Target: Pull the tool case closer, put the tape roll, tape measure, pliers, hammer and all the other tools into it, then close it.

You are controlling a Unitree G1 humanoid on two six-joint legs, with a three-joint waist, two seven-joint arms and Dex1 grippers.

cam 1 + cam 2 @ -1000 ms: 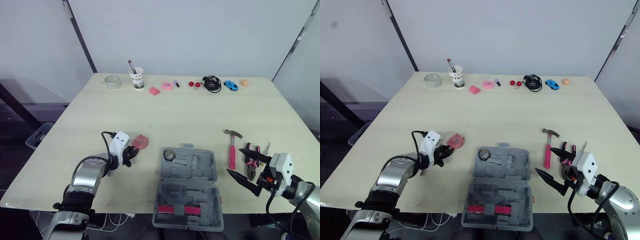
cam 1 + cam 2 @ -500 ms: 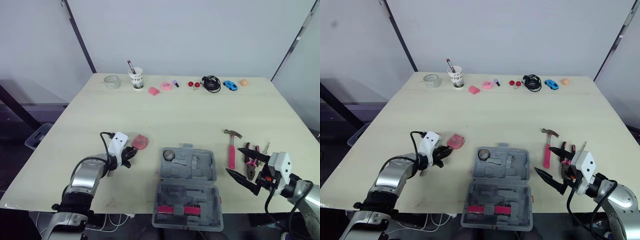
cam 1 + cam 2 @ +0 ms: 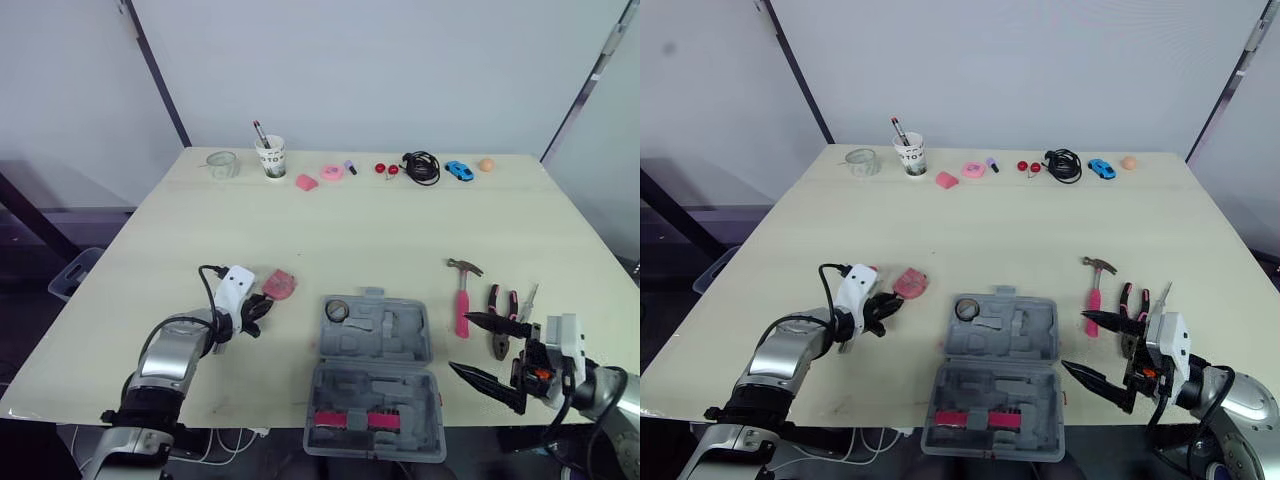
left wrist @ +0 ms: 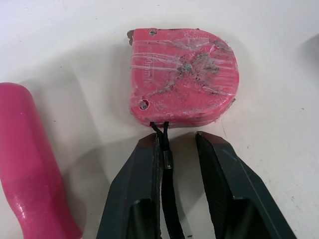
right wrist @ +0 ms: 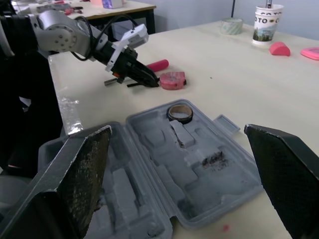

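Pale wood table (image 3: 400, 230) w/ plain white wall (image 3: 400, 70) behind, dark floor (image 3: 25, 300) at left.

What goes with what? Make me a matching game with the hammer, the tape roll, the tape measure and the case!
Things:
1. hammer
2. tape roll
3. tape measure
4. case

Places or states:
A. lying open
B. inside the case
C. just in front of the left gripper
D. between the case and the pliers

Pairs: 1-D, 2-B, 3-C, 4-A
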